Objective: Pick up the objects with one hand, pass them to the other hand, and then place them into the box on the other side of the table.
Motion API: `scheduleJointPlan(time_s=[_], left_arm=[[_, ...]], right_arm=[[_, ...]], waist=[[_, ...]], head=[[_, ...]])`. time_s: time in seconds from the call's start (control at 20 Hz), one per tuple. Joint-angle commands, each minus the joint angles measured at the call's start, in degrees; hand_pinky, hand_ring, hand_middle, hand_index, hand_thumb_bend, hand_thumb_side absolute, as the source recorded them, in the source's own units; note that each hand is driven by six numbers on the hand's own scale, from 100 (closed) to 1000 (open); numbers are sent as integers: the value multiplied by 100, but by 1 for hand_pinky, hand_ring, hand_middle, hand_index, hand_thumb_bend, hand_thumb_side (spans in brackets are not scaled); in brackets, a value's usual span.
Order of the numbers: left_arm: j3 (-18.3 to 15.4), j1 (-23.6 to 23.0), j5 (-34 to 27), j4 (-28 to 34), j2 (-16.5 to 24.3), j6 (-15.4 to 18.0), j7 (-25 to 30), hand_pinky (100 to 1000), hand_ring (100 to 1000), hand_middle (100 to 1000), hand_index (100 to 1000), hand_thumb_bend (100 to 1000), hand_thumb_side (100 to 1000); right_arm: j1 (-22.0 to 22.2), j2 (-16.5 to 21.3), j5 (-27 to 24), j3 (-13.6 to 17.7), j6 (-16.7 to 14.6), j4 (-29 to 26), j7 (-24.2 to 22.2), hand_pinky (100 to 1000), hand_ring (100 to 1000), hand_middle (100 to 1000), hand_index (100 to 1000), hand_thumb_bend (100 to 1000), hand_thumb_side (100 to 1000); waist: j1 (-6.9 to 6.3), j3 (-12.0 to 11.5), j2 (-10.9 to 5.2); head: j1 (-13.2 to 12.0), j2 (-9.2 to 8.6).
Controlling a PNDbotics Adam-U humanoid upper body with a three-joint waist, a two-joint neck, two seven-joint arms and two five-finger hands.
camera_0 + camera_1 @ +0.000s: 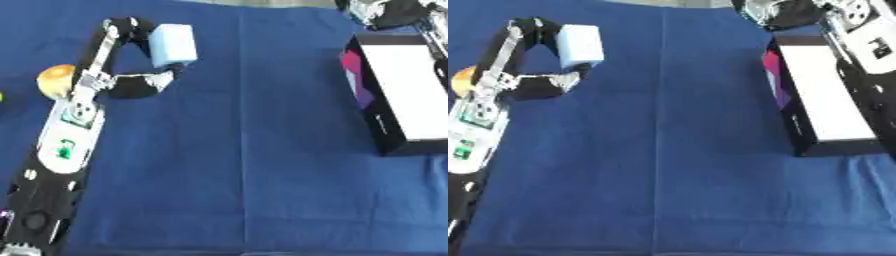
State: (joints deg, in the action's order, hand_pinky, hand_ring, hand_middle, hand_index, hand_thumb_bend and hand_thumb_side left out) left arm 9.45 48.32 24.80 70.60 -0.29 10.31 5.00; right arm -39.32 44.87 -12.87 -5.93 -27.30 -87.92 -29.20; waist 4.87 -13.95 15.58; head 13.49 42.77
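Note:
A light blue block (172, 45) is held between the fingers and thumb of my left hand (122, 55), which reaches up the left side of the blue cloth. The block hangs above the cloth. A black box with a white inside (402, 95) lies at the right, open side up. My right hand (785, 12) shows at the top edge, just beyond the box's far end, and its fingers are too blurred to read. My right forearm (868, 50) runs along the box's right side.
An orange round thing (55, 80) lies left of my left wrist, partly hidden by it. A small yellow-green bit (1, 96) shows at the left edge. Blue cloth (245, 165) covers the table from the middle to the front edge.

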Motion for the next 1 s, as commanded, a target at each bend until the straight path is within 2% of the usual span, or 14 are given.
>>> scheduleJointPlan(time_s=[0.05,0.55,1.0], left_arm=[[41,69,20,20,-123,54,-9,731,454,362,547,100,100],[78,50,-26,-22,-428,142,-19,731,454,363,546,100,113],[87,13,-118,8,-587,138,-49,731,454,363,546,100,140]], right_arm=[[-127,83,57,-11,-31,-80,-77,885,1000,1000,1000,100,284],[-192,-12,237,-93,-24,-103,-340,890,1000,1000,1000,100,248],[-216,-120,702,-142,-169,-49,-734,900,1000,1000,1000,100,204]], waist=[[66,-16,-164],[94,-142,-143],[120,-187,-120]], head=[[77,16],[291,57],[437,114]])
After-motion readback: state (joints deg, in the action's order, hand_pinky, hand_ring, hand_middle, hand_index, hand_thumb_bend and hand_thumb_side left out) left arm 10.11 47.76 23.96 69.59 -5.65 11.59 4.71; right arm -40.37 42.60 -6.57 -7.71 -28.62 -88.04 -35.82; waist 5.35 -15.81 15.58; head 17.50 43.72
